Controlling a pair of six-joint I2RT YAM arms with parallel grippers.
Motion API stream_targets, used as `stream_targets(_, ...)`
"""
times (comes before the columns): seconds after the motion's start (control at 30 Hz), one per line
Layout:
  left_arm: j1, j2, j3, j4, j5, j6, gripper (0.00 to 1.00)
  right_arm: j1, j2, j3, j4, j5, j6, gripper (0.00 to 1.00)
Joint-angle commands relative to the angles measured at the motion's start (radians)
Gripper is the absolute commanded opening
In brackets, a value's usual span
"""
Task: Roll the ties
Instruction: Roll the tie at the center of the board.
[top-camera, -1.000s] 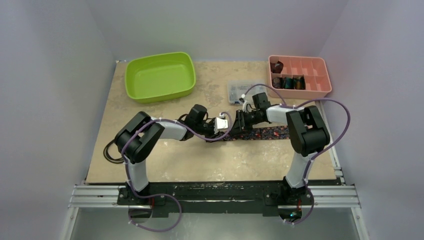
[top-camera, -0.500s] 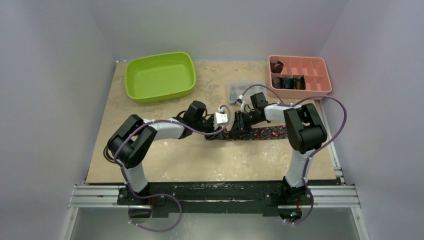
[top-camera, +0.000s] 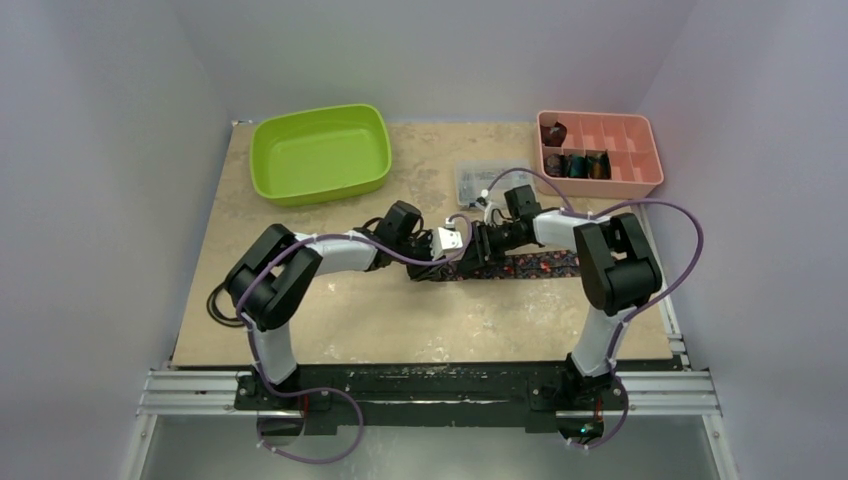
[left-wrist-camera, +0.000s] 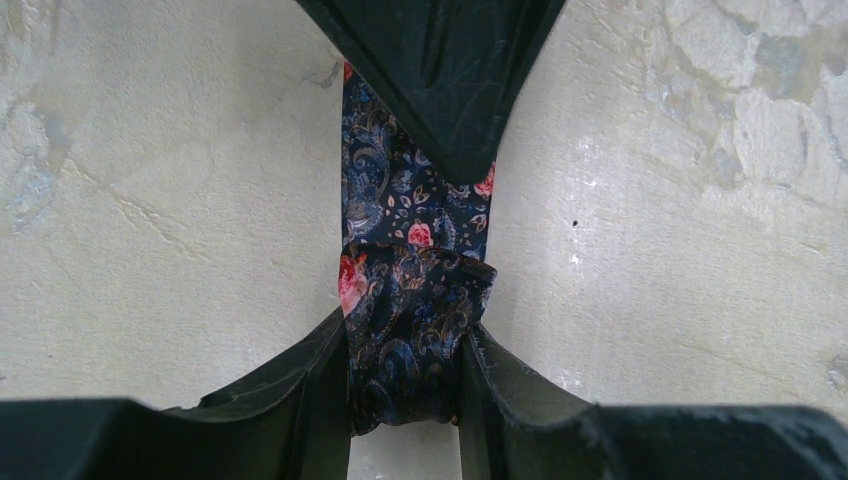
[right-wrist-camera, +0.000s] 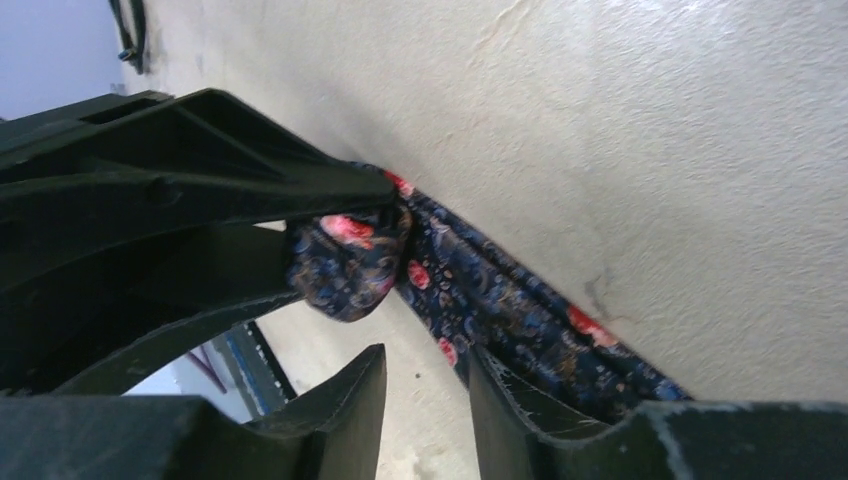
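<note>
A dark navy tie (top-camera: 540, 265) with red-pink flowers lies flat across the mat, right of centre. Its left end is rolled into a small coil (left-wrist-camera: 415, 300). My left gripper (left-wrist-camera: 405, 340) is shut on this coil and holds it by both sides, just above the mat; in the top view it (top-camera: 436, 271) sits at the tie's left end. My right gripper (right-wrist-camera: 428, 365) is open, with bare mat between its fingers. One of its fingers (right-wrist-camera: 520, 390) rests on the flat tie right beside the coil (right-wrist-camera: 345, 265). In the top view the right gripper (top-camera: 476, 252) meets the left one.
A green bin (top-camera: 320, 152) stands at the back left. A pink compartment tray (top-camera: 640, 135) at the back right holds several rolled ties (top-camera: 575, 165). A clear plastic box (top-camera: 478, 182) lies just behind the grippers. A black cable (top-camera: 222, 305) lies at the mat's left edge.
My left gripper has shifted a little to the right along the tie, closer to the right gripper. The right arm has barely moved.
</note>
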Motion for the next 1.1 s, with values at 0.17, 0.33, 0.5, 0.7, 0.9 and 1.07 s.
stream_targets(0.17,-0.046,0.018,0.033,-0.133,-0.126,0.045,0.29,0.06,-0.066,-0.009,0.117,-0.118,0.139,0.48)
stream_targets(0.33,-0.051,0.018,0.03,-0.129,-0.135,0.035,0.3,0.071,0.002,0.004,0.17,-0.101,0.185,0.49)
stream_targets(0.5,-0.054,0.019,0.035,-0.133,-0.136,0.033,0.31,0.072,0.051,0.027,0.221,-0.071,0.224,0.56)
stream_targets(0.7,-0.054,0.019,0.036,-0.144,-0.131,0.049,0.31,0.074,0.03,0.018,0.264,-0.067,0.252,0.44)
stream_targets(0.9,-0.055,0.02,0.042,-0.147,-0.131,0.045,0.32,0.102,0.024,0.039,0.252,-0.115,0.261,0.42)
stream_targets(1.07,-0.053,0.021,0.047,-0.155,-0.13,0.039,0.33,0.103,0.035,0.049,0.217,-0.109,0.219,0.08)
